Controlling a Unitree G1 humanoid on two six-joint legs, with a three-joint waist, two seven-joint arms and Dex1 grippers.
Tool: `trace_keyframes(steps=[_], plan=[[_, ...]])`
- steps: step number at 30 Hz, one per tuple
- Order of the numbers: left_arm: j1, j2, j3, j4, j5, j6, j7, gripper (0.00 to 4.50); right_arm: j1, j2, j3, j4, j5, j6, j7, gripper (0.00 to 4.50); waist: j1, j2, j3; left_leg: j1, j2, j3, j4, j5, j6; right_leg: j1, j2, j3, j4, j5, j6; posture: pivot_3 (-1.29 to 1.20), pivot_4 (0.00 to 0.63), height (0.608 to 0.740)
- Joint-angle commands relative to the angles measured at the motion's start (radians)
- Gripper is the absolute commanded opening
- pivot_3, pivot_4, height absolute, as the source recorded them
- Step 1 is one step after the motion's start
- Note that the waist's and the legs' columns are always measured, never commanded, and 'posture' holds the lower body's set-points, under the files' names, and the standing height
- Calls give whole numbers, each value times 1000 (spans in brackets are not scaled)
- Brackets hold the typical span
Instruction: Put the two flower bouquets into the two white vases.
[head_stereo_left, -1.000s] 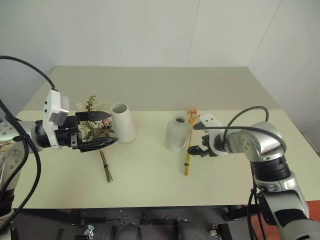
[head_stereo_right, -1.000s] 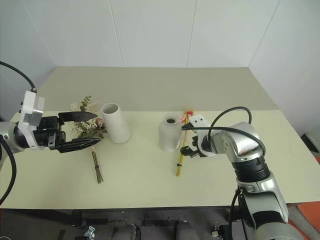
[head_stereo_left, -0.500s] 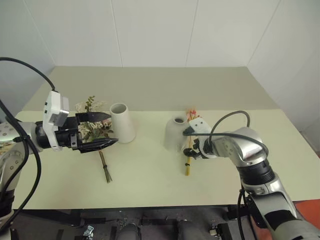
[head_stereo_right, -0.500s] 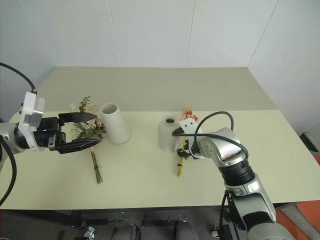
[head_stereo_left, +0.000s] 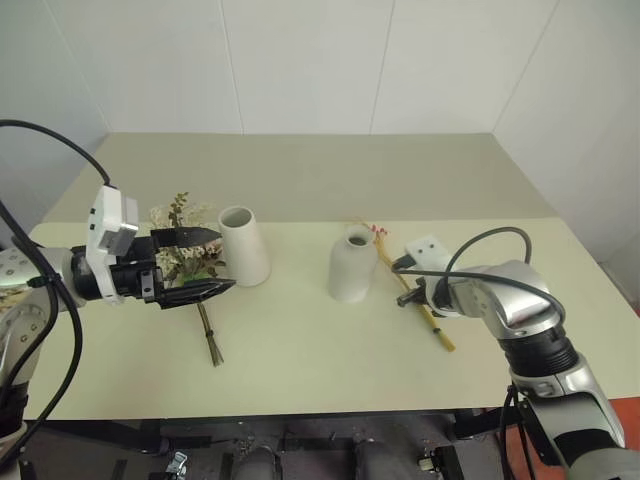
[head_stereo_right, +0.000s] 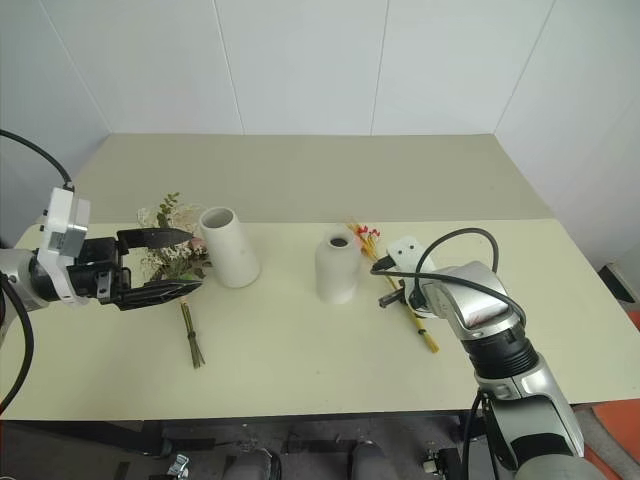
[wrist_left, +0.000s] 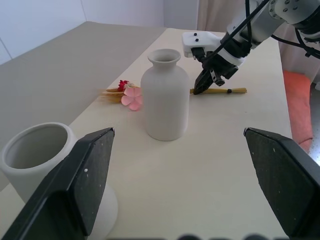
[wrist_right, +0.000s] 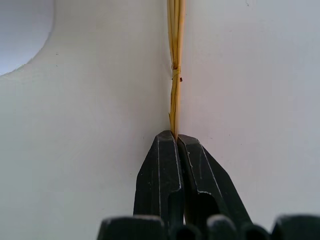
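Just closed the right gripper (wrist_right: 175, 136) on the yellow stalk bundle (head_stereo_left: 388, 262). Wide open a second ago, now pressed together and pinching the thin stalks about halfway along. Swung the bundle too: before, lying straight toward the front edge of the table (head_stereo_left: 300, 350); now slanting, with the cut end toward the front right corner and the pink-red blossoms just beside the rounded vase (head_stereo_left: 350, 268). Not lifted yet, it seems. Good news for the task: probably ready to pick up and tip into that narrow neck. Nothing new on the left side. Left gripper (head_stereo_left: 226, 258) spread wide, hanging over the bushy bunch (head_stereo_left: 185, 262) beside the cone vase (head_stereo_left: 245, 246), nearer the left edge. Both vases empty so far.
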Motion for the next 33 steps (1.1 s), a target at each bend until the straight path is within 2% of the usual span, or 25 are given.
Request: trace_keyframes(steps=[1,4,7,9,11,14,18,21,25,33], plan=[[-27,5,16,-5,0,-23,-6,4500,5,-20,-51,0,-28,-12,-1,38,0,0,0,0,0,0,0,0,0,0,0,0,0,0,0,0,150,740],[-32,6,12,0,3,-27,-10,4500,3,-17,-112,10,-38,-48,0,38,1,0,0,0,0,0,0,0,0,0,0,0,0,0,0,0,150,740],[-34,7,10,3,3,-27,-14,4500,-23,5,-233,24,-43,-144,-12,38,1,0,0,0,0,0,0,0,0,0,0,0,0,0,0,0,150,740],[-37,8,8,8,4,-27,-18,4500,-30,38,-324,10,-33,-299,-16,38,0,0,0,-1,0,0,0,0,0,0,0,0,0,0,0,0,150,740],[-47,7,-1,14,6,-24,-21,4500,-61,123,-462,-17,27,-480,-17,38,-4,0,0,0,0,0,0,0,0,0,0,0,0,0,0,0,150,740],[-70,6,-15,29,3,-18,-30,4500,-110,199,-536,-34,94,-621,22,38,-7,1,1,0,1,0,-1,0,0,-1,1,0,0,0,0,0,150,740],[-99,7,-33,56,14,-20,-41,4500,-163,289,-540,-29,170,-750,69,38,-7,1,1,0,1,0,-1,0,0,-1,1,0,0,0,0,0,150,740],[-121,11,-42,72,19,-20,-50,4500,-186,342,-491,-38,180,-807,79,38,-6,1,1,0,1,0,-1,0,0,-1,1,0,1,0,0,0,150,740],[-128,17,-43,71,25,-17,-56,4500,-210,411,-456,-62,231,-791,59,38,-5,2,1,0,1,0,-1,0,0,-1,1,0,1,0,0,0,150,740],[-94,36,-8,41,12,-4,-50,4500,-77,402,-390,-169,250,-766,63,38,1,2,1,-1,0,-1,-1,0,0,-1,0,-1,0,0,0,0,150,740]])
